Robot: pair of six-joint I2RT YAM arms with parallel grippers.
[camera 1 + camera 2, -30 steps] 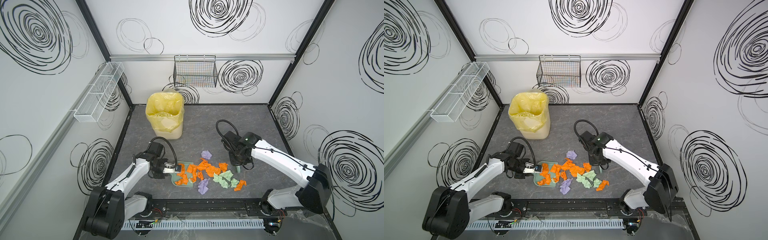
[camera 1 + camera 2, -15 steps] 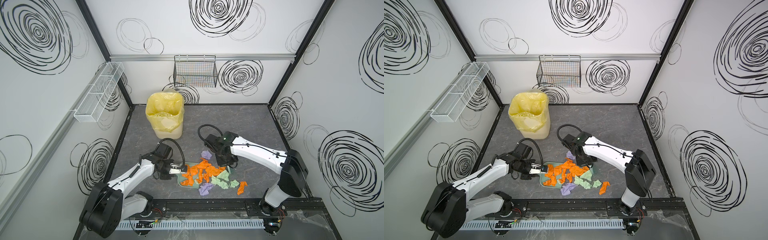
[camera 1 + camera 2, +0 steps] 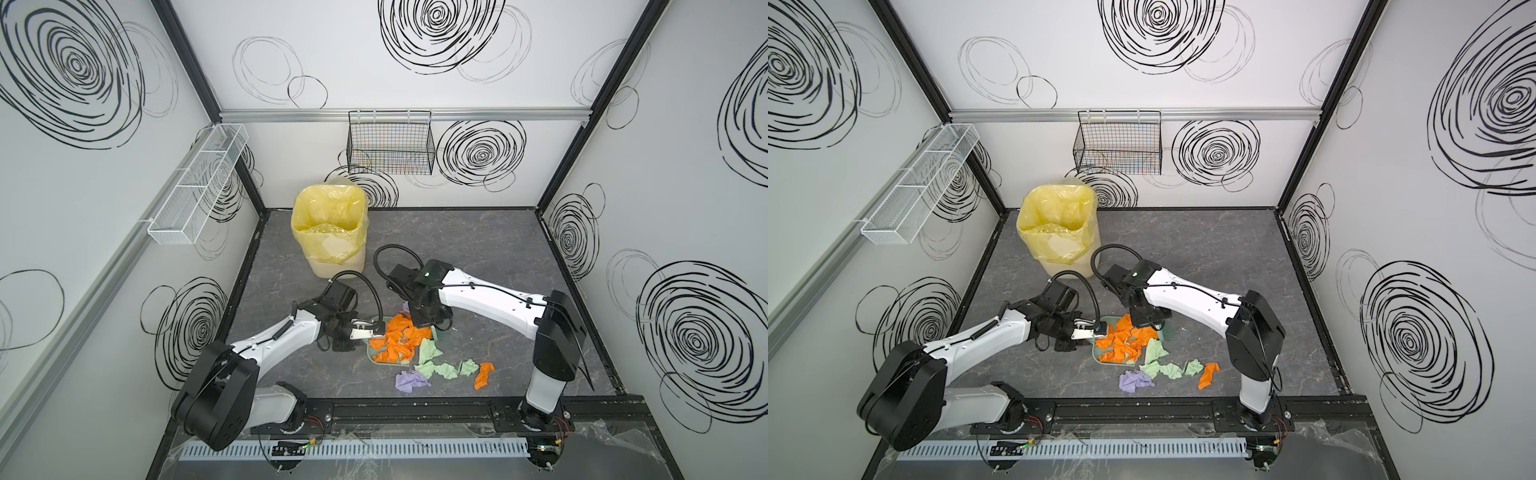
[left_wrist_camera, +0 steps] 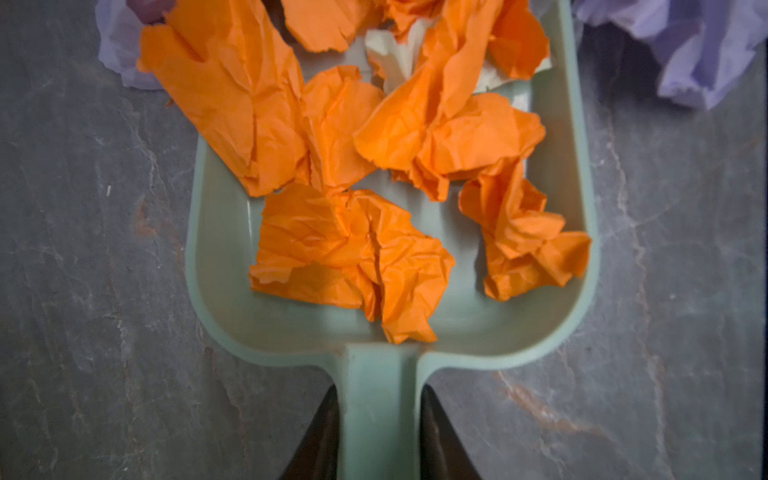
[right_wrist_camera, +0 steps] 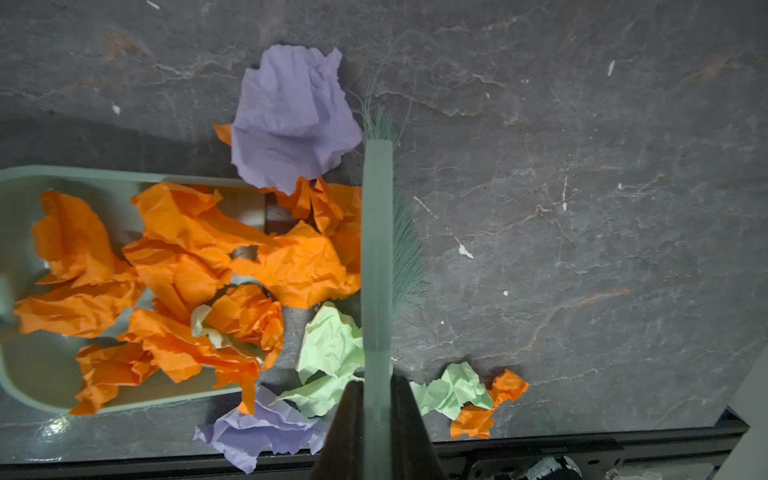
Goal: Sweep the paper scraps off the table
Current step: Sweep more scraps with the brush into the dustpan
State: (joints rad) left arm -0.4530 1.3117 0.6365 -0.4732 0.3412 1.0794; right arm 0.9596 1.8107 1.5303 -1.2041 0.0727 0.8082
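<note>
Now mid-sweep: my left gripper clamps the dustpan handle, my right gripper the brush. Orange paper scraps fill the dustpan; green and lilac ones lie on the table beside its mouth, needing another stroke inward.

In both top views the right arm's wrist hides the right claw and most of the brush. Orange paper scraps cover much of the dustpan; its handle runs off the left wrist view's edge between the fingers of the left claw.
</note>
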